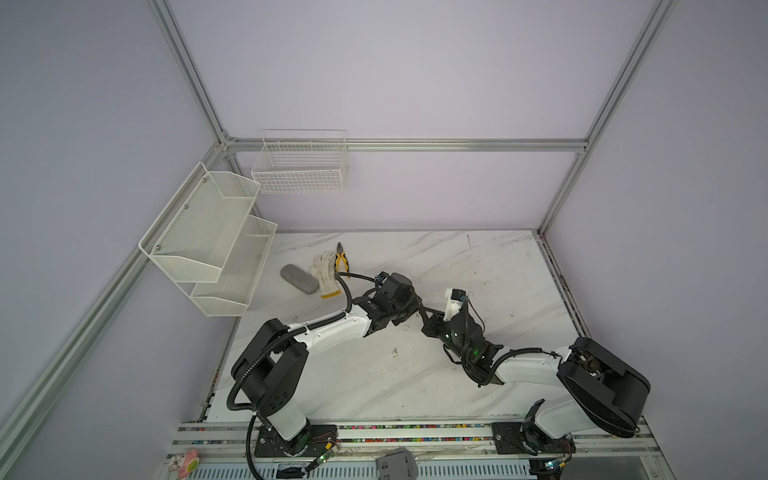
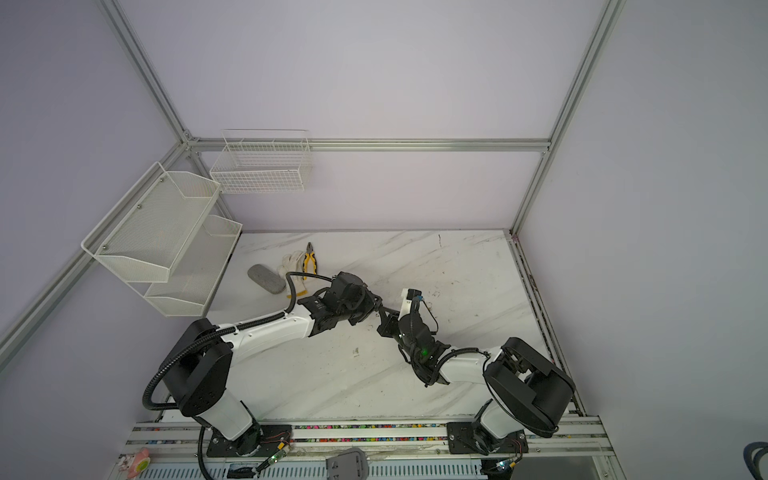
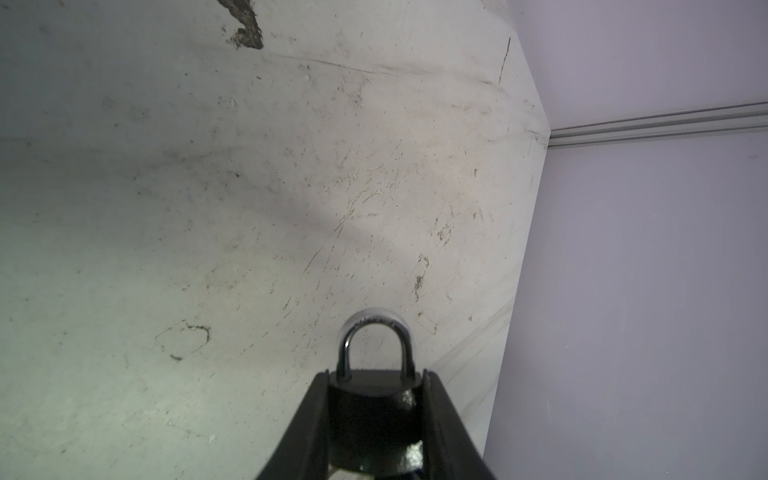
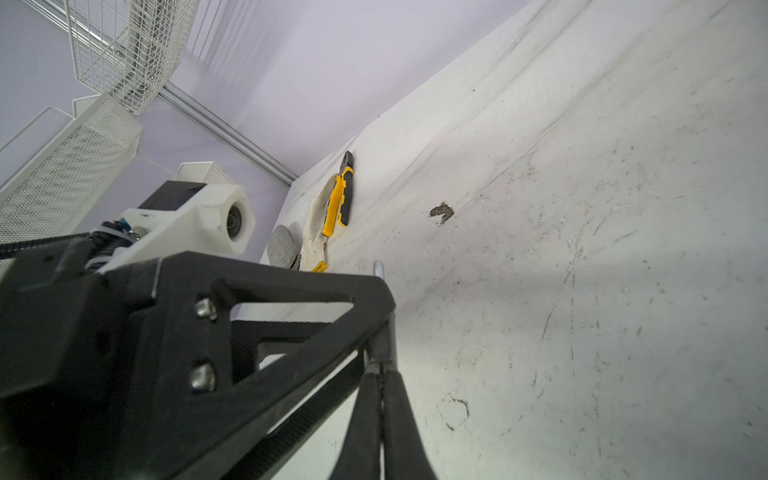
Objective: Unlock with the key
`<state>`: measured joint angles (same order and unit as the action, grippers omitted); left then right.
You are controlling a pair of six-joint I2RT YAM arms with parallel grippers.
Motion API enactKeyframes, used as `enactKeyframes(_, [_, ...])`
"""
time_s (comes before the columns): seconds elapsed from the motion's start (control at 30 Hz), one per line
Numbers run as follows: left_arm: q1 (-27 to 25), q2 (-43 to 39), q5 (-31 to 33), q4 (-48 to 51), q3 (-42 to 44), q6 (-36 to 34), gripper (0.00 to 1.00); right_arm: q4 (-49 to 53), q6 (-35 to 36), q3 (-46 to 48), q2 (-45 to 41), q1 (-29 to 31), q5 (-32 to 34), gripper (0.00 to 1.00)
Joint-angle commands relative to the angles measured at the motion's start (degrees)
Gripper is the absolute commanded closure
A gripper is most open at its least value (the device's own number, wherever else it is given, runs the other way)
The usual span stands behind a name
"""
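2 hands meet above the tabletop [image 1: 478, 270]: left hand [image 3: 376, 399] clamps the padlock [image 3: 374, 415] steady while right hand [image 4: 380, 368], pinched shut, seemingly holds the key [image 4: 380, 328] at its base.

Padlock [image 3: 374, 411] has a black body w/ silver shackle; it sits betw. the black fingers [image 3: 309, 419] of the left gripper [image 3: 376, 380]. Key [image 4: 381, 345] is silvery, right gripper [image 4: 380, 370] black, both arms black & white. Tabletop [image 1: 478, 266] is white marble w/ grey veins & dark scuffs; far left lie pliers [image 1: 341, 258] w/ yellow-black handles, a white glove [image 1: 325, 272] w/ yellow cuff, a grey pad [image 1: 299, 279], and white mesh racks [image 1: 208, 237] on lilac walls.
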<state>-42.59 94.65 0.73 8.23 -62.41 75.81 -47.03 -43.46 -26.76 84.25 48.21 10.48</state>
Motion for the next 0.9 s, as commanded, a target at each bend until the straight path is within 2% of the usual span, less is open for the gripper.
enactKeyframes(0.0, [-0.8,-0.3,0.7,-2.6,-4.6,-0.4,1.0,-0.6,-1.5,0.5,-1.6,0.8,2.7,1.0])
enactKeyframes(0.13, [-1.2,-0.1,-2.2,-3.7,-4.7,2.6,1.0,-6.9,-3.2,0.2,0.5,1.0,6.8,1.0])
enactKeyframes(0.23, [-1.2,-0.3,-4.1,-3.8,-5.9,3.1,1.0,-15.7,-3.8,0.7,5.0,1.4,9.5,1.0])
enactKeyframes(0.33, [-1.3,-0.5,-4.7,-3.0,-6.4,2.8,1.0,-23.1,-4.5,0.4,9.6,1.5,7.0,1.0])
enactKeyframes(0.5, [-1.0,-1.9,-0.4,-3.6,-4.2,0.2,1.0,-24.3,-15.2,0.7,9.5,1.5,4.0,1.0])
enactKeyframes(0.57, [-0.9,-2.7,1.4,-5.0,-3.8,-0.8,1.0,-24.4,-22.6,1.2,9.9,1.5,2.5,1.0])
enactKeyframes(0.7, [-0.9,-3.5,2.1,-8.0,-3.3,-1.5,1.0,-33.1,-33.3,1.9,14.0,1.5,-1.3,1.0])
enactKeyframes(0.87, [-1.3,-4.3,1.6,-12.0,-1.9,-1.8,1.0,-40.2,-41.8,2.8,17.5,1.5,-2.9,1.0])
